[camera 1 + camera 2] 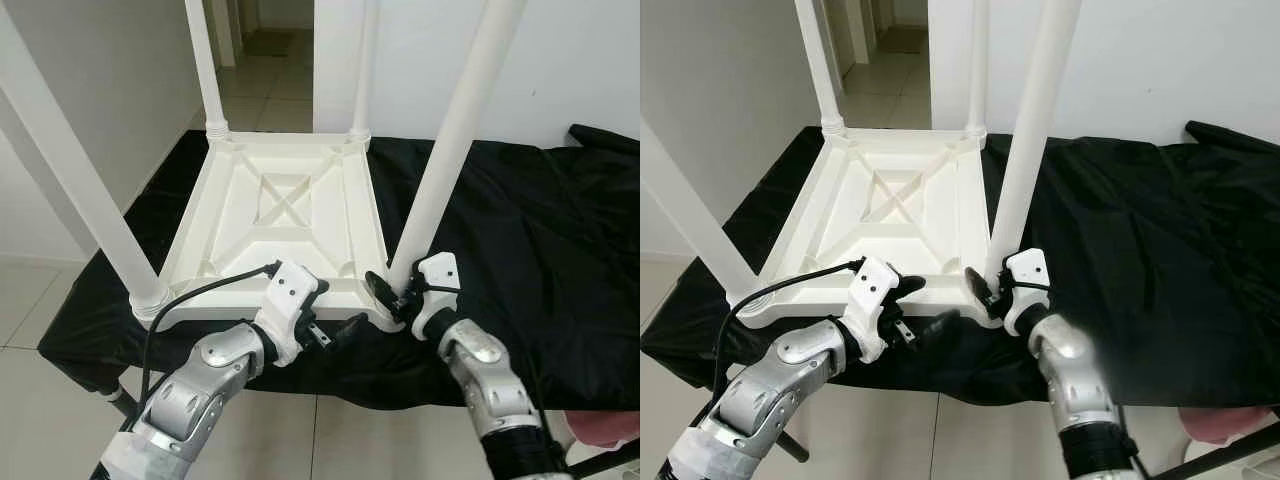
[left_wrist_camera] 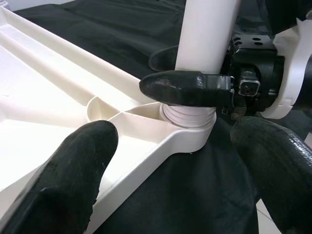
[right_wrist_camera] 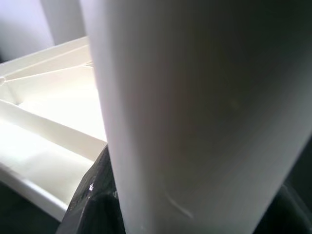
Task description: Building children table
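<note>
A white children's table (image 1: 280,215) lies upside down on a black cloth, its four legs pointing up. My right gripper (image 1: 396,291) is shut on the near right leg (image 1: 450,150) just above its threaded base; one of its fingers (image 2: 185,87) wraps the leg (image 2: 204,34). The same leg (image 3: 195,112) stands close up in the right wrist view. My left gripper (image 1: 335,312) is open at the table's front rim beside that corner. One finger (image 2: 73,180) is over the white underside, the other over the cloth.
The black cloth (image 1: 540,220) covers a low platform and is bare to the right of the table. Tiled floor (image 1: 30,300) lies to the left and in front. A doorway (image 1: 270,40) opens behind. Something pink (image 1: 610,430) sits at the lower right.
</note>
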Tool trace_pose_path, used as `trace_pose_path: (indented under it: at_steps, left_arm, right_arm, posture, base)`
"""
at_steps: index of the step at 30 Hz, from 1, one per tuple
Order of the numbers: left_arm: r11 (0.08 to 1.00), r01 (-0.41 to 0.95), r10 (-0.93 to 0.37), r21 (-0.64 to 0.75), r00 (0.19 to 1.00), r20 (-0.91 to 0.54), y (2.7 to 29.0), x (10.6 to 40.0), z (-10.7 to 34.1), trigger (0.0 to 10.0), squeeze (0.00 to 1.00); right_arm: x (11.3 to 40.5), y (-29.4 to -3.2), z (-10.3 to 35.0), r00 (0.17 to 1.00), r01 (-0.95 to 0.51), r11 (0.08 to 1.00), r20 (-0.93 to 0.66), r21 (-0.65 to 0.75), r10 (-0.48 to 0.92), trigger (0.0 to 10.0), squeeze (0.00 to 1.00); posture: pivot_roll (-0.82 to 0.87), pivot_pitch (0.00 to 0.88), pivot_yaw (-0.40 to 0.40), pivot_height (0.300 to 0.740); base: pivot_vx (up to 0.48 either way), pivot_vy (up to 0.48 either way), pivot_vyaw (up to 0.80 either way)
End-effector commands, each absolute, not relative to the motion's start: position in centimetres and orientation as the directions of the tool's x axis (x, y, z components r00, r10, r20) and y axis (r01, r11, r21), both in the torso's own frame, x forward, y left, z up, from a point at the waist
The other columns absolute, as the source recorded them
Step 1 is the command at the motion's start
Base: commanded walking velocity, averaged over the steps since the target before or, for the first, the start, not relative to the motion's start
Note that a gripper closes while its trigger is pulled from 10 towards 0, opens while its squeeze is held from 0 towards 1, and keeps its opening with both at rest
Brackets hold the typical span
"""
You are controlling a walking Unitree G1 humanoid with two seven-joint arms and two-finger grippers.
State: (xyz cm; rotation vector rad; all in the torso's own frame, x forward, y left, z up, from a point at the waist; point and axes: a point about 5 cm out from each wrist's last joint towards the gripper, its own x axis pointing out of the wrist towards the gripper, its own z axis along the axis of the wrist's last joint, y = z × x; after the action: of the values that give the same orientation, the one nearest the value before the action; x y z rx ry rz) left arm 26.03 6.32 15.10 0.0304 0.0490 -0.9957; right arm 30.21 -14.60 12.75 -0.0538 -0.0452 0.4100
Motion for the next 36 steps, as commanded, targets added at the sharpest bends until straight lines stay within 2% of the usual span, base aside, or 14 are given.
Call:
trace_pose_path:
  at_steps: [1,2,5,10,14,21,24,27,28,31,33,35,36]
  left_arm:
    - [0.534,0.845,-0.843,0.022,0.535,-0.061,6.5,26.3,15.0,10.0,0.00]
    - [0.533,0.846,-0.844,0.023,0.533,-0.061,6.5,26.3,15.0,10.0,0.00]
    - [0.531,0.847,-0.845,0.025,0.532,-0.061,6.5,26.3,15.0,10.0,0.00]
    - [0.534,0.844,-0.842,0.036,0.536,-0.066,6.5,26.4,14.8,10.0,0.00]
    - [0.538,0.843,-0.840,0.030,0.539,-0.063,6.5,26.3,14.8,10.0,0.00]
    - [0.534,0.845,-0.842,0.028,0.535,-0.067,6.5,26.0,14.6,10.0,0.00]
    - [0.535,0.844,-0.842,0.030,0.536,-0.065,6.6,26.1,14.7,10.0,0.00]
    - [0.535,0.844,-0.842,0.031,0.536,-0.065,6.6,26.1,14.7,10.0,0.00]
    - [0.534,0.845,-0.842,0.034,0.535,-0.065,6.6,26.1,14.7,10.0,0.00]
    - [0.532,0.846,-0.844,0.035,0.533,-0.065,6.6,26.0,14.7,10.0,0.00]
    - [0.530,0.847,-0.845,0.036,0.532,-0.064,6.6,26.0,14.7,10.0,0.00]
    - [0.531,0.847,-0.844,0.038,0.532,-0.063,6.6,26.0,14.7,10.0,0.00]
    - [0.530,0.847,-0.844,0.040,0.532,-0.064,6.6,26.0,14.7,10.0,0.00]
  right_arm:
    - [30.0,-14.2,12.7,0.950,-0.309,0.950,0.023,-0.040,0.310,10.0,0.00]
    - [29.7,-13.8,12.7,0.967,-0.255,0.967,0.016,-0.005,0.255,10.0,0.00]
    - [29.4,-13.6,12.6,0.979,-0.203,0.979,0.009,0.023,0.203,10.0,0.00]
    - [28.1,-13.8,11.6,0.988,0.145,0.989,-0.052,0.007,-0.144,10.0,0.00]
    - [27.7,-12.6,11.5,0.994,0.092,0.995,-0.062,0.040,-0.090,10.0,0.00]
    - [27.8,-12.8,12.3,0.995,0.091,0.994,-0.039,0.061,-0.089,10.0,0.00]
    - [27.6,-11.7,13.5,0.998,-0.042,0.994,0.046,0.103,0.037,10.0,0.00]
    - [27.6,-11.9,13.6,0.998,-0.045,0.995,0.058,0.088,0.040,10.0,0.00]
    - [27.7,-12.6,13.8,0.996,-0.049,0.995,0.072,0.082,0.044,10.0,1.00]
    - [27.8,-13.8,14.1,0.993,-0.085,0.994,0.091,0.073,0.078,10.0,1.00]
    - [27.7,-14.6,14.2,0.986,-0.144,0.988,0.098,0.058,0.138,10.0,0.00]
    - [27.6,-14.9,14.2,0.980,-0.176,0.983,0.102,0.045,0.171,10.0,0.00]
    - [27.5,-15.0,14.0,0.962,-0.261,0.965,0.094,0.020,0.258,10.0,0.00]
  posture:
    - [-0.03,0.000,0.020,0.740]
    - [-0.03,0.000,0.018,0.740]
    - [-0.03,0.000,0.016,0.740]
    - [-0.02,0.000,0.010,0.740]
    - [-0.02,0.000,0.007,0.740]
    - [-0.02,0.000,0.005,0.740]
    - [-0.02,0.000,0.004,0.740]
    - [-0.02,0.000,0.003,0.740]
    - [-0.02,0.000,0.002,0.740]
    - [-0.02,0.000,0.002,0.740]
    - [-0.02,0.000,0.001,0.740]
    - [-0.02,0.000,-0.001,0.740]
    - [-0.02,0.000,-0.003,0.740]
  base:
    - [0.000,0.000,0.00]
    - [0.000,0.000,0.00]
    - [0.000,0.000,0.00]
    - [0.000,0.000,0.00]
    - [0.000,0.000,0.00]
    - [0.000,0.000,0.00]
    - [0.000,0.000,0.00]
    - [0.000,0.000,0.00]
    - [0.000,0.000,0.00]
    - [0.000,0.000,0.00]
    - [0.000,0.000,0.00]
    - [0.000,0.000,0.00]
    - [0.000,0.000,0.00]
